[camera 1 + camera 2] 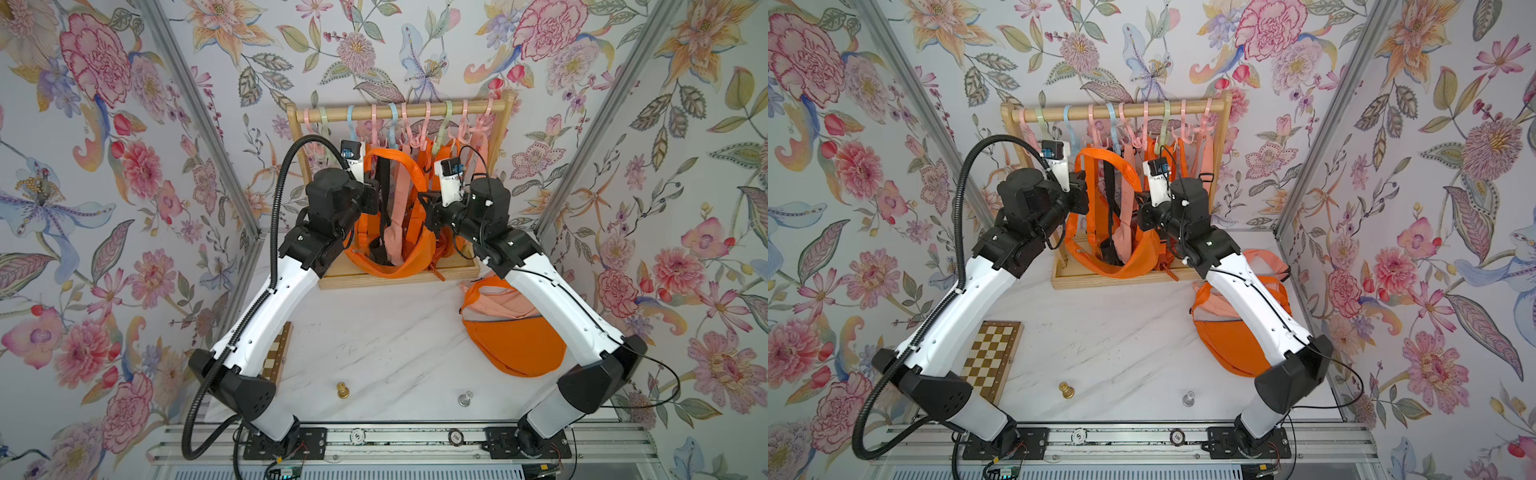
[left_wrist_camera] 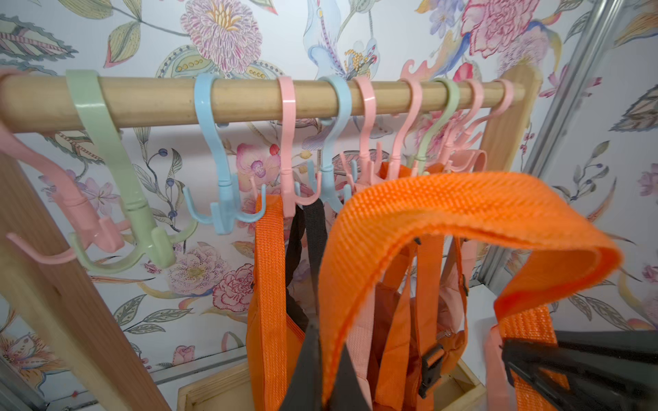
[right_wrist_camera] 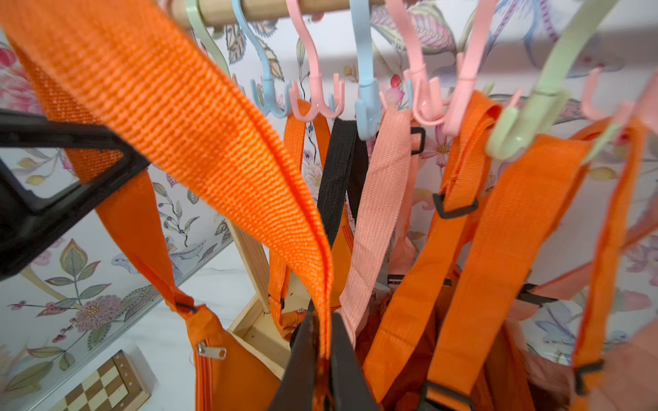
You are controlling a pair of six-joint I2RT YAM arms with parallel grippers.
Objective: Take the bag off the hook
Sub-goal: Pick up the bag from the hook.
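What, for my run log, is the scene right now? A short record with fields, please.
left gripper: shut on the orange strap
right gripper: shut on the same strap, further along
orange strap: arches between both grippers, looks clear of the hooks
bag: hangs low over the rack's base
wooden rail: carries the hooks; other straps hang there
table: second orange bag lies on it
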